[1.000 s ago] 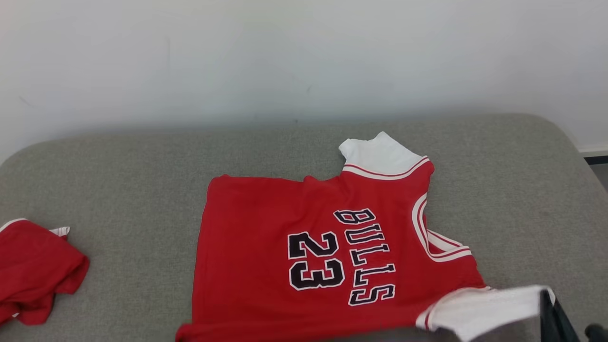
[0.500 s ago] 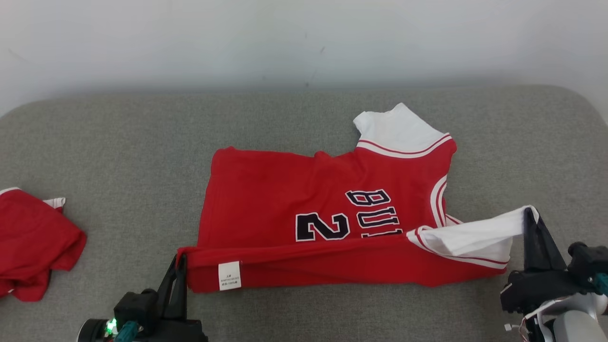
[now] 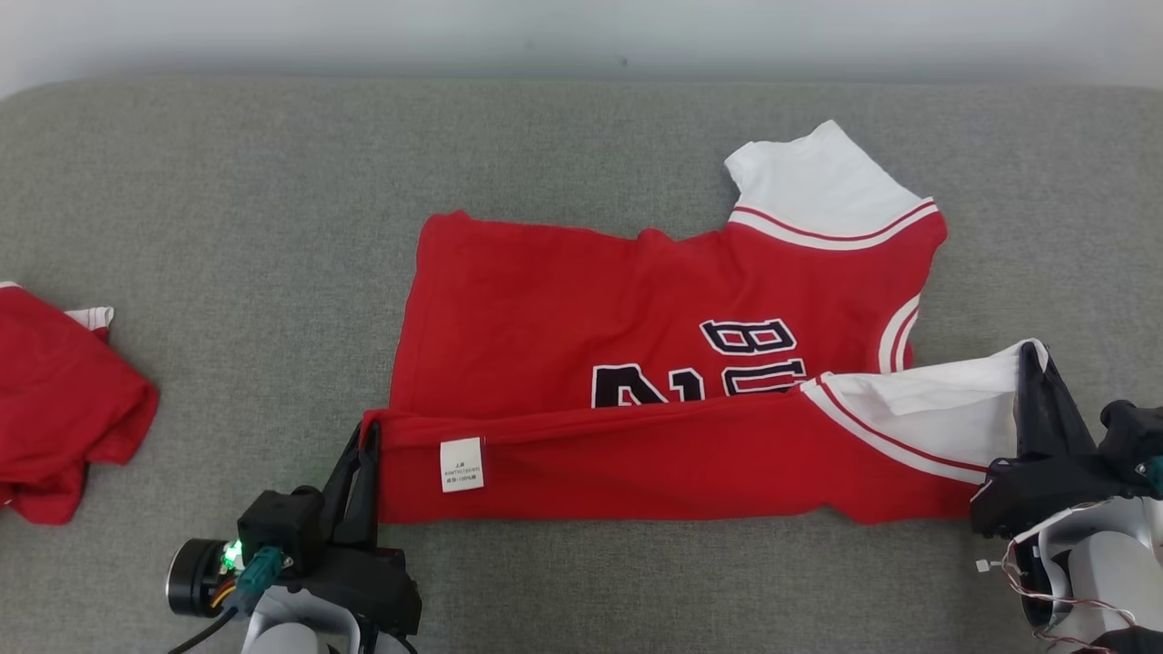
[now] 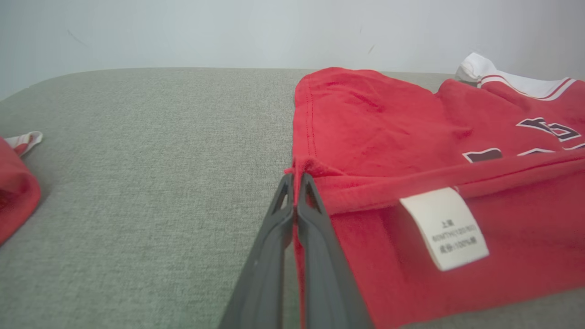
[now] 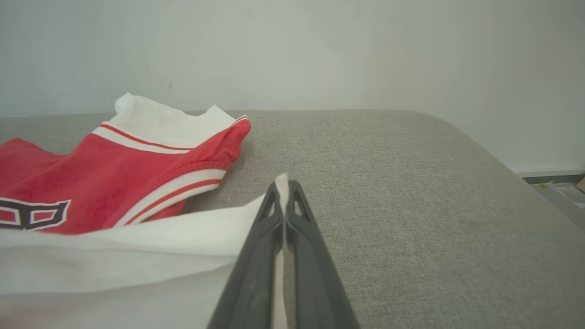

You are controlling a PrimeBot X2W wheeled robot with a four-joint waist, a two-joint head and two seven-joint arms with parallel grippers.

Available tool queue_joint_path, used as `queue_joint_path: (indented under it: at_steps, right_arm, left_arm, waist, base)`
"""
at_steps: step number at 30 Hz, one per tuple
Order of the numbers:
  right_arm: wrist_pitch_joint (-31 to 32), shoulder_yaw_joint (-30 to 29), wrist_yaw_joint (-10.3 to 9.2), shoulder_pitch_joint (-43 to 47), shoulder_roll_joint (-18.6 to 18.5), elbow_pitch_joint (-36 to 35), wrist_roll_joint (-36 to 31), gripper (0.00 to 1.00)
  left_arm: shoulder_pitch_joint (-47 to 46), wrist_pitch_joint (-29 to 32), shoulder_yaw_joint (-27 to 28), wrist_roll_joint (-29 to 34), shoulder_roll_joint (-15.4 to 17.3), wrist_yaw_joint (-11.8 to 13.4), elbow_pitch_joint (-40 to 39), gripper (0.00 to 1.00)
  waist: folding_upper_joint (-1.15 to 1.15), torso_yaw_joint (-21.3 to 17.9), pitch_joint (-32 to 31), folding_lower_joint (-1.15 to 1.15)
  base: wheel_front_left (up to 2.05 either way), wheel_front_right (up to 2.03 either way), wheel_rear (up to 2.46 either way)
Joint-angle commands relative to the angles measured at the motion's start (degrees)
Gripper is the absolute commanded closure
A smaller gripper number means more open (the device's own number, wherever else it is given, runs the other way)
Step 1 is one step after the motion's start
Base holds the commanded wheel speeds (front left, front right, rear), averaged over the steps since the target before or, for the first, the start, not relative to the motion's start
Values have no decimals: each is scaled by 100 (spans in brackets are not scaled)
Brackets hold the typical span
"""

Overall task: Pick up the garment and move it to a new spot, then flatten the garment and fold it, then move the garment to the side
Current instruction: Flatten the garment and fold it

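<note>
Your jersey (image 3: 636,300) lies mid-worktop (image 3: 227,182), its near edge turned over toward 12 o'clock. Your left gripper (image 3: 367,434) has its fingers clamped on the hem corner at 7 o'clock. Your right gripper (image 3: 1028,352) pinches the white sleeve at 4 o'clock. Another red garment (image 3: 64,391) sits at 9 o'clock.

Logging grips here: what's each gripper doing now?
Left gripper: shut on the jersey, at its bottom corner.
Right gripper: shut on the jersey, at its white sleeve.

Two red garments — jersey (image 3: 581,309), crumpled heap (image 3: 64,400) (far left), two grippers — left gripper (image 3: 368,436), right gripper (image 3: 1028,352), one label (image 3: 462,465), one worktop (image 3: 227,182)
</note>
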Motion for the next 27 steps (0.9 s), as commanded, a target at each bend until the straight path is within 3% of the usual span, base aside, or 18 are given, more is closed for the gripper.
queue_joint_path:
  at_steps: [1,9,10,11,12,13,14,27]
  right_arm:
    - [-7,-23,-15,-66,22,27,-32,100]
    - [-7,-156,-15,-148,139,86,-80,100]
    - [-7,-169,-15,-169,168,76,-78,86]
    - [-7,-183,-15,-186,190,46,-97,33]
    - [-7,-222,-15,-186,210,20,-103,0]
    - [-7,-243,-15,-168,233,7,-119,0]
    - [-7,-265,-15,-152,265,-38,-127,0]
    - [-5,-392,-15,804,503,-608,-118,0]
  left_arm:
    - [-70,-18,-7,-8,16,-27,17,100]
    - [-236,-18,-54,53,15,-33,-51,100]
    - [-266,-18,-82,54,14,-36,-90,100]
    - [-267,-18,-112,68,17,-31,-113,100]
    - [-246,-18,-140,65,15,-20,-117,73]
    - [-232,-18,-167,36,15,-21,-116,15]
    - [-225,-18,-182,26,17,-22,-125,0]
    - [579,-18,-64,-188,15,232,-655,0]
  waist:
    - [-1,52,76,-2]
    - [-1,18,123,-2]
    - [-1,10,131,-2]
    - [-1,2,139,-2]
    - [-1,-5,143,-2]
    - [-1,-12,142,-2]
    - [-1,-17,137,-2]
    - [-1,-85,-91,-2]
  base:
    - [0,0,0]
    - [0,0,0]
    - [0,0,0]
    - [0,0,0]
    - [0,0,0]
    - [0,0,0]
    - [0,0,0]
    - [0,0,0]
